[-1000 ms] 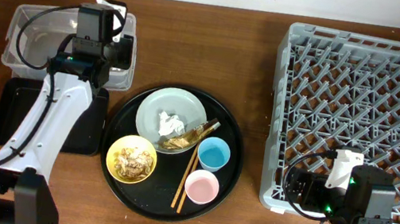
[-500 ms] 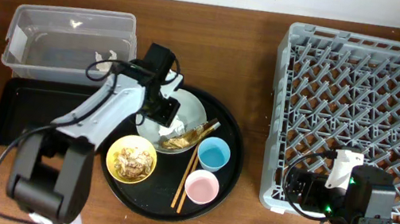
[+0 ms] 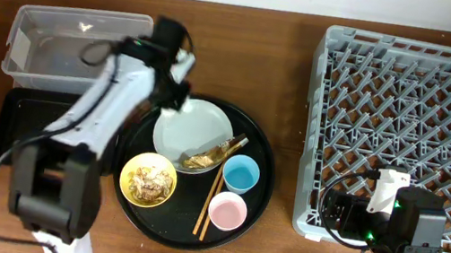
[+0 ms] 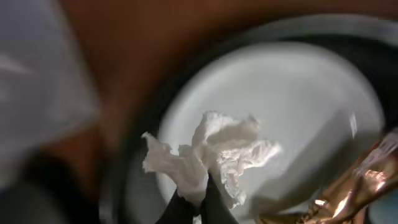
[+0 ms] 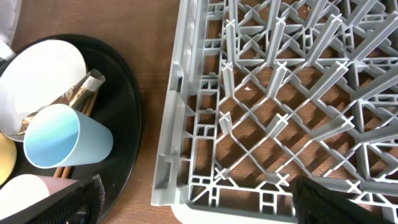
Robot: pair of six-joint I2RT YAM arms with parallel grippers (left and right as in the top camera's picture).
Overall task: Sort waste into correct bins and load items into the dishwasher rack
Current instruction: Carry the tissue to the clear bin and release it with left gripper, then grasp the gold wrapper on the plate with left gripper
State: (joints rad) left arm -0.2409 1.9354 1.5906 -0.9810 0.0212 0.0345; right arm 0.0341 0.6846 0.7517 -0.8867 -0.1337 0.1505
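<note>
1. We saw the left gripper (image 4: 194,202) clamped tight on the crumpled white tissue (image 4: 214,152), pinching its lower edge between dark fingertips.
2. From overhead, that gripper hung at the far-left rim of the pale grey-green round plate (image 3: 199,124), just right of the clear plastic rectangular tub (image 3: 13,47).
3. The small brown-gold wrapper (image 3: 212,153) lay on the plate's near-right side, apart from the tissue.
4. The right gripper (image 5: 205,208) stood spread wide, holding nothing, over the near-left part of the large square grey plastic dishwasher rack (image 5: 177,93).

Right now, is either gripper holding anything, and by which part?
Left gripper pinches the crumpled tissue by its lower edge; right gripper is open, holding nothing.
</note>
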